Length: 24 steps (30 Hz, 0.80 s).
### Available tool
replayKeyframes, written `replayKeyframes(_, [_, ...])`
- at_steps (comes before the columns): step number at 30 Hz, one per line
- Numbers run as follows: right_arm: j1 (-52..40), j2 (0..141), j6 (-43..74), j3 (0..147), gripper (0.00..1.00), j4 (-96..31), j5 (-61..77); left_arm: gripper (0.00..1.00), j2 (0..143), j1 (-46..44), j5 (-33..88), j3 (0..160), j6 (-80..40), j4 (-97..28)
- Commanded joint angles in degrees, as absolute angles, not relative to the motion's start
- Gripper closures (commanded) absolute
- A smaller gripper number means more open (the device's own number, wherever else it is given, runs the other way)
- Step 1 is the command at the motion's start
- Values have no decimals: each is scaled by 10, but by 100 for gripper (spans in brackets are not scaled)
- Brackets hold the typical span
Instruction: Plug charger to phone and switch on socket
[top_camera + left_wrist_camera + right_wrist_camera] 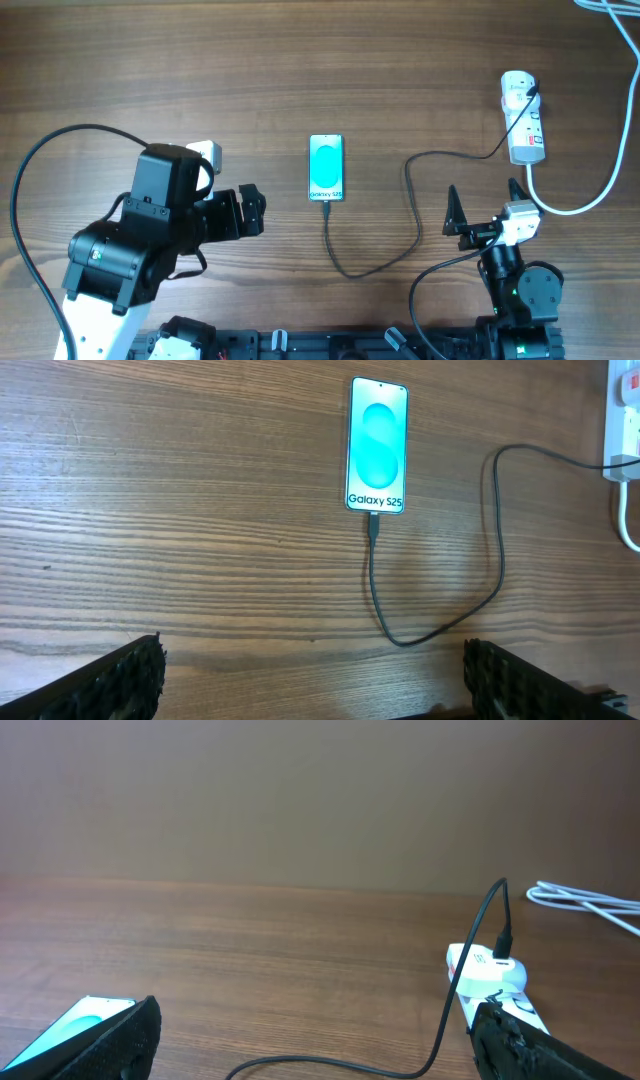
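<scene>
The phone lies flat mid-table, cyan screen up; it also shows in the left wrist view and at the bottom left of the right wrist view. The charger cable has its connector seated in the phone's near end, loops right and runs up to the socket, a white power strip at the right. It also shows in the right wrist view. My left gripper is open and empty, left of the phone. My right gripper is open and empty, below the socket.
The thick white lead curves from the socket's near end off the right edge and loops back at the top right corner. My left arm's black cable arcs over the left of the wooden table, my right arm's over the front right of centre.
</scene>
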<state>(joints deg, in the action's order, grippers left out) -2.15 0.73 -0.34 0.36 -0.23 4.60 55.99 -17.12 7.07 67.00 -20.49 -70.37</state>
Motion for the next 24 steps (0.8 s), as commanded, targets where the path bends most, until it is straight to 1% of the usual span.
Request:
replayKeyframes(1, [-20,2,-13,3,0,0,39,0,560,-170,63,666,-202,-703])
replayKeyframes(2, [-20,2,-13,3,0,0,39,0,560,-170,61,666,-199,-703])
replayKeyframes(4, [-20,2,-13,3,0,0,39,0,560,-170,11,666,-196,-717])
replayKeyframes(9, [-20,2,-13,3,0,0,39,0,557,-169,2,666,-196,-718])
replayKeyframes(10, [-20,2,-13,3,0,0,39,0,546,-168,-21,666,-196,-721])
replayKeyframes(12, [-20,2,-13,3,0,0,39,0,521,-162,-27,659,-197,-705])
replayKeyframes(15, [-20,2,-13,3,0,0,39,0,456,-131,-10,589,-161,-633])
replayKeyframes(18, [-20,2,-13,3,0,0,39,0,373,-106,71,495,-64,-518])
replayKeyframes(21, [-20,2,-13,3,0,0,39,0,300,-93,81,421,-62,-464])
replayKeyframes(24, [-20,2,-13,3,0,0,39,0,256,-93,79,357,-61,-434])
